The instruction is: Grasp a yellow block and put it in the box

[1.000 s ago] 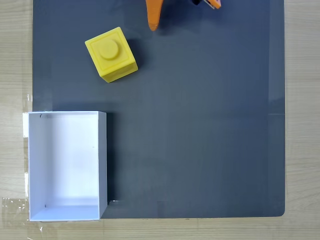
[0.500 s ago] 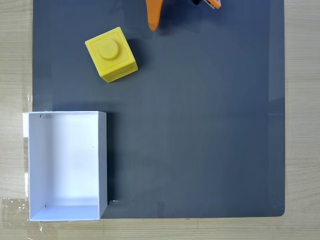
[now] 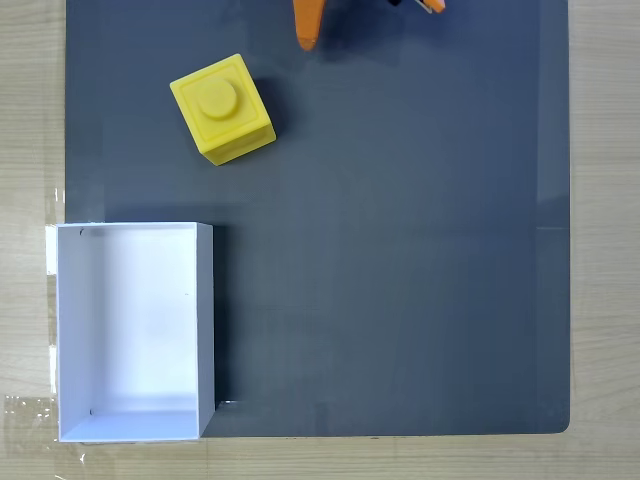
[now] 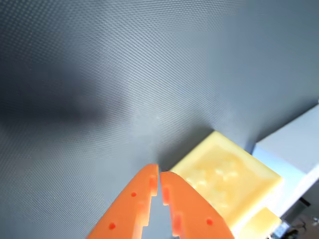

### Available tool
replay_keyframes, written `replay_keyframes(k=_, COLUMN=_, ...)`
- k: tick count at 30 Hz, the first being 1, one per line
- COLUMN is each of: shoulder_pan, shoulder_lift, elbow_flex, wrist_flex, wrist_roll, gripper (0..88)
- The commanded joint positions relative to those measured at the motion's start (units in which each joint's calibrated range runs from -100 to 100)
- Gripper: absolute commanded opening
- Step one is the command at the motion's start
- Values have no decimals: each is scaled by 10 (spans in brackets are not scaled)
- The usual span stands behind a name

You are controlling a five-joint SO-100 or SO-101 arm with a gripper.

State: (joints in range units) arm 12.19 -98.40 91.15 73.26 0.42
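Observation:
The yellow block [image 3: 222,108], a cube with one round stud on top, sits on the dark mat at the upper left of the fixed view; in the wrist view the yellow block [image 4: 227,179] lies at the lower right. The white box [image 3: 205,330] stands open-topped and bare inside at the lower left, and a corner of the box [image 4: 294,149] reaches the right edge of the wrist view. My orange gripper [image 3: 306,38] pokes in at the top edge, up and right of the block and apart from it. In the wrist view the gripper [image 4: 159,173] has its fingers together, holding nothing.
A dark grey mat [image 3: 400,250] covers most of the wooden table [image 3: 30,120]. The box sits on the mat's lower left corner, overhanging onto the wood. Another orange arm part [image 3: 430,5] shows at the top edge.
The orange gripper tip has drawn back slightly toward the top edge. Block and box have not moved.

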Motion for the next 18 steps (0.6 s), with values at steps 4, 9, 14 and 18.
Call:
replay_keyframes(k=4, shoulder_pan=-55, shoulder_lift=94, elbow_flex=-151, wrist_flex=-6, wrist_roll=-3, gripper=11)
replay_keyframes(k=9, shoulder_pan=-86, shoulder_lift=283, elbow_flex=-334, wrist_flex=-3, wrist_roll=-3, gripper=16)
replay_keyframes(k=14, shoulder_pan=-70, shoulder_lift=496, elbow_flex=-570, wrist_flex=25, wrist_roll=0, gripper=18)
replay_keyframes(k=18, shoulder_pan=-28, shoulder_lift=629, elbow_flex=-767, wrist_flex=77, wrist_roll=2, gripper=18)
